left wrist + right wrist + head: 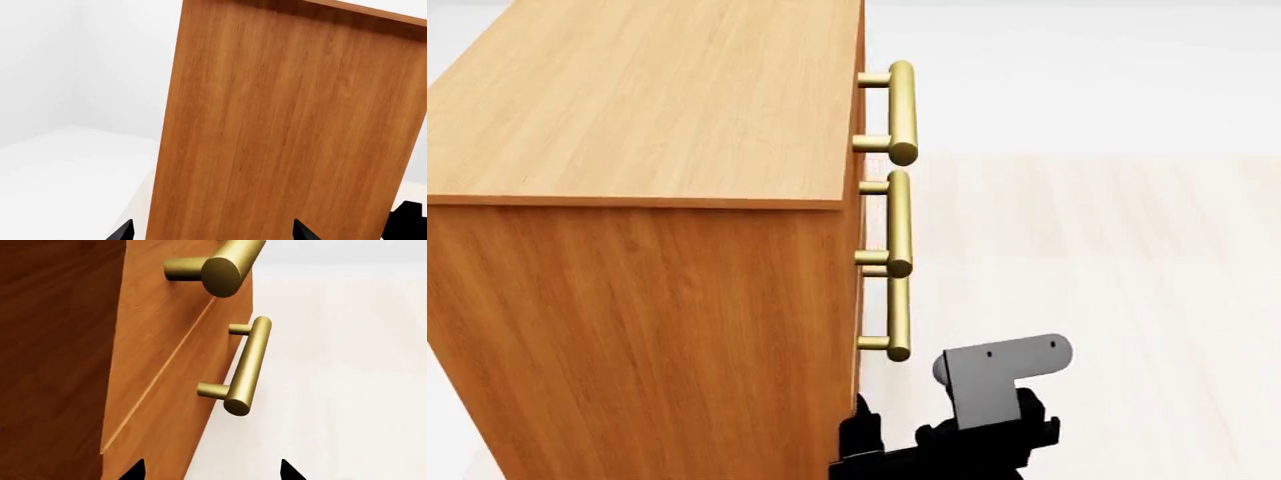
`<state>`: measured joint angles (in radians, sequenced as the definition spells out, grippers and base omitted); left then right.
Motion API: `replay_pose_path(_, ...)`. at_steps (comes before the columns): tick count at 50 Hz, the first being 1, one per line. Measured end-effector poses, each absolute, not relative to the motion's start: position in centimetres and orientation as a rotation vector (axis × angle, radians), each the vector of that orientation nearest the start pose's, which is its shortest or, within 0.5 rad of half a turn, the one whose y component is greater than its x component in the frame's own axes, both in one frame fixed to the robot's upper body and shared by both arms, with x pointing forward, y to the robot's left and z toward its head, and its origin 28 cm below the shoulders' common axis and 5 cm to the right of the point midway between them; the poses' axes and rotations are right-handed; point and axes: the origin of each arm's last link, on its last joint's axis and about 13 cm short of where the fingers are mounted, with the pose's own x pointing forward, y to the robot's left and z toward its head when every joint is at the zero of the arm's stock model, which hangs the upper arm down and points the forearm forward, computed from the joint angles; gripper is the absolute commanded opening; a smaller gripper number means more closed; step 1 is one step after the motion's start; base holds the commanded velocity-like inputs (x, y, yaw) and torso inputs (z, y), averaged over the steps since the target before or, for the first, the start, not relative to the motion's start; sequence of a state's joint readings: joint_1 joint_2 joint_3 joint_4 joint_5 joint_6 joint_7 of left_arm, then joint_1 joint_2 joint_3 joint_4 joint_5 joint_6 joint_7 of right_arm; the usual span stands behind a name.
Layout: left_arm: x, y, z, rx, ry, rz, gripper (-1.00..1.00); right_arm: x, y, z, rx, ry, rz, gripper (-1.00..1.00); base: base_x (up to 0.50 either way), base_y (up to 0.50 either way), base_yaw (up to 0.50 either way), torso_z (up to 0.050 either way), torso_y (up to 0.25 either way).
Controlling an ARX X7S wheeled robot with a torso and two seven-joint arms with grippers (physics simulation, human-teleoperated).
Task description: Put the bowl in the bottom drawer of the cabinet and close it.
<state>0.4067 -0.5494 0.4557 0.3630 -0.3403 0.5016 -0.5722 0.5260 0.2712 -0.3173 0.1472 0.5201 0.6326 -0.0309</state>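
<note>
Standing tall at the left of the head view, the cabinet (654, 230) shows its pale top panel and one orange-brown side, with all three drawer fronts flush and closed along its right edge. Three brass bar handles run down that edge in a line: the top handle (901, 112), the middle handle (897, 222) and, lowest, the bottom drawer's handle (896, 318).

The bottom drawer (175, 405) is seen closest in the right wrist view, its front separated from the drawer above by a thin seam, its handle (248, 365) standing off the wood on two short posts. The end of the handle above (223, 267) fills the upper part of that picture. The right end effector (210, 472) shows only as two dark fingertips, clearly apart, with the drawer's corner and pale floor between them and nothing held.

In the head view a grey bracket (998, 382) on a black arm sits low, just right of the cabinet's front corner, below the lowest handle.

The left wrist view faces a plain side panel of the cabinet (287, 125). The left end effector (213, 232) appears as two dark tips set wide apart, probably close to the wood, though contact cannot be judged.

The bowl appears in none of the three views.
</note>
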Motion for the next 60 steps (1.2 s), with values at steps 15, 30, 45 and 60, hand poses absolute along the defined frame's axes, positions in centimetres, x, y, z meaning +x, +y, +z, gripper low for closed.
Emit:
replay_pose_path(15,9.6,21.6,4.4,-0.192,-0.171,0.014,1.0,29.9,-12.3,7.9,0.099,0.427,0.48,1.0,0.0,0.0,0.0,0.0,0.0)
replay_pose_path(30,9.6,21.6,4.5,-0.191,-0.171,0.016,1.0,29.4,-13.6,8.4,0.15,0.435,0.516,1.0,0.0,0.0,0.0,0.0,0.0)
replay_pose_path(45,9.5,21.6,4.5,-0.193,-0.173,0.01,1.0,28.2,-15.9,9.2,0.126,0.351,0.328,1.0,0.0,0.0,0.0,0.0,0.0)
replay_pose_path(60,8.5,21.4,6.1,-0.194,-0.232,-0.037,1.0,25.9,-18.5,12.6,0.099,0.218,0.126,1.0,0.0,0.0,0.0,0.0,0.0)
